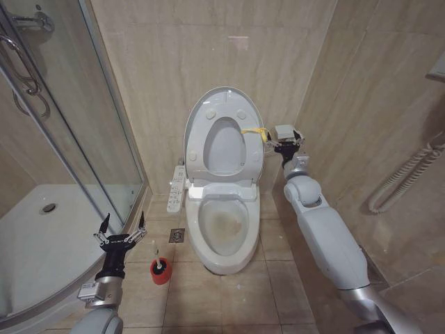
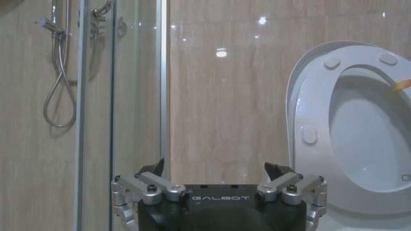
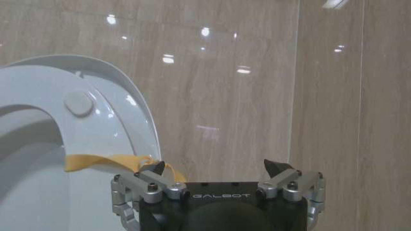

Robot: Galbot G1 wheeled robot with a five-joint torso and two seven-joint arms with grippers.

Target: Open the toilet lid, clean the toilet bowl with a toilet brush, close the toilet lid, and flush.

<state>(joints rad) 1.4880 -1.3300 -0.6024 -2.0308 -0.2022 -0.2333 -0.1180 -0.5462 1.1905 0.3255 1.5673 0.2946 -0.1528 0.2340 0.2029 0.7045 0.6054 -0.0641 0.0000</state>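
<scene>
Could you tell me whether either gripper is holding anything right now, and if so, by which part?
Nothing is held. The right gripper is open beside the raised toilet lid's yellow tab; the left gripper is open, near the toilet brush.

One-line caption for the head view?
Toilet lid raised; right pincer open beside its yellow tab, left pincer open near the toilet brush.

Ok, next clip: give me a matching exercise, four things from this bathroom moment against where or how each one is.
Things:
1. toilet lid
2. toilet brush
3. left gripper
4. right gripper

States:
A. open, beside the yellow tab at the lid's edge
B. standing on the floor in its red holder, beside the toilet bowl
C. raised upright against the wall
D. open, above the floor near the shower tray

Pairs: 1-C, 2-B, 3-D, 4-A
</scene>
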